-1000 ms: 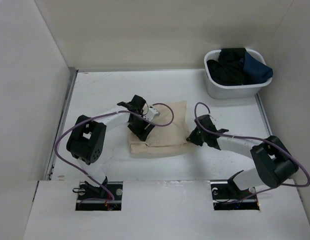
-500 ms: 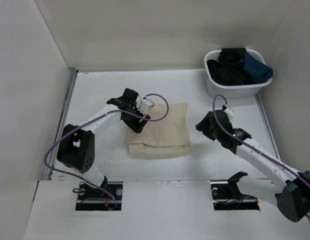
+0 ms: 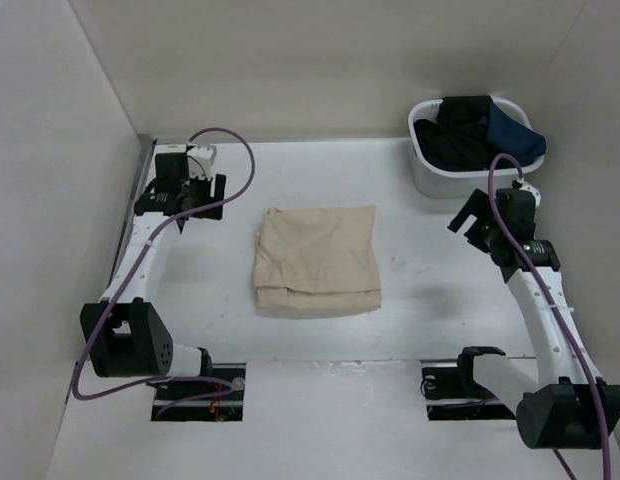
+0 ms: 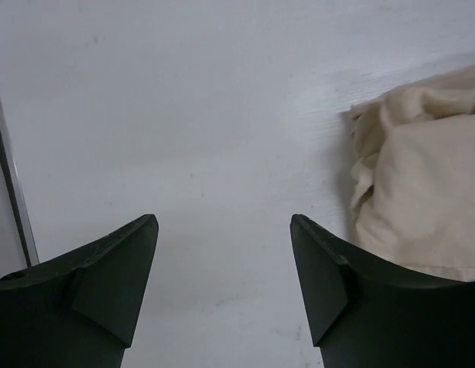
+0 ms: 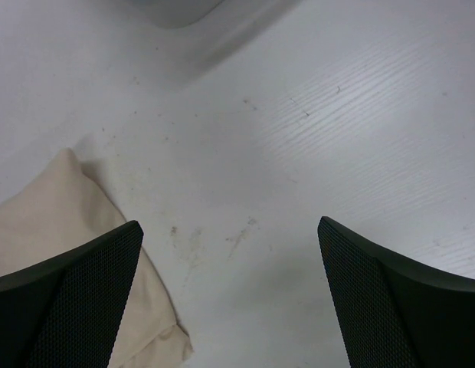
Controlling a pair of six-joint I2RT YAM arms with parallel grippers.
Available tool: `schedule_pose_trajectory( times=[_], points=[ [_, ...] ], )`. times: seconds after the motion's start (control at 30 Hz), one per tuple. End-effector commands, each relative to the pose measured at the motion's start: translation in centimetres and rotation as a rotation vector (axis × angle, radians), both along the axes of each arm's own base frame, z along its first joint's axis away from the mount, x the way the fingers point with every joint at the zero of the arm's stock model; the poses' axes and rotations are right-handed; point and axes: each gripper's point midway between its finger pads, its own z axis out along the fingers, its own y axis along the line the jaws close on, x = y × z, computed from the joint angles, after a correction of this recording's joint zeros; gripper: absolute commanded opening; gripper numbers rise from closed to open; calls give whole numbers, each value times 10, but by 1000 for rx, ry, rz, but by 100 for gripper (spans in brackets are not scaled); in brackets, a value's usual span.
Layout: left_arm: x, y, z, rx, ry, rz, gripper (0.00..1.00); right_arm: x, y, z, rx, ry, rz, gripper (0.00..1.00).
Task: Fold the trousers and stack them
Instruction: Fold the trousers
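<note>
The light beige trousers [image 3: 316,258] lie folded into a flat, roughly square bundle in the middle of the table. Neither gripper touches them. My left gripper [image 3: 180,205] hovers near the table's far left corner, well left of the bundle, its jaws open and empty. In the left wrist view [image 4: 222,268] the trousers' rumpled edge [image 4: 421,192] shows at the right. My right gripper [image 3: 477,232] hangs to the right of the trousers, just in front of the basket, wide open with nothing in it. The right wrist view [image 5: 230,276] catches a trousers corner [image 5: 61,222] at lower left.
A white basket [image 3: 470,182] stands at the far right corner, holding black and navy garments [image 3: 475,130]; its base edge [image 5: 172,9] shows in the right wrist view. A metal rail [image 4: 11,192] and side wall border the table on the left.
Both grippers have let go of the folded trousers and pulled away, the left to the far left corner, the right toward the basket. The right jaws opened wide.
</note>
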Motion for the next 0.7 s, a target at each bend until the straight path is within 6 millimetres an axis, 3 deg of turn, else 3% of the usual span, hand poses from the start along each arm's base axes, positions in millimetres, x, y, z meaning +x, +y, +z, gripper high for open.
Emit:
schedule_pose_trajectory(
  times=[0.0,0.2,0.43,0.67],
  points=[
    [-9,14,-19,-35,37,97,69,-1,-2,14,-27,-8,37,100],
    [-7,29,-13,-35,11,144,69,-2,-16,31,-47,-69,-2,100],
    [-1,33,12,-11,-42,141,69,1,-21,54,-82,-115,7,100],
    [0,35,22,-2,-59,141,70,4,-22,54,-89,-87,18,100]
  ],
)
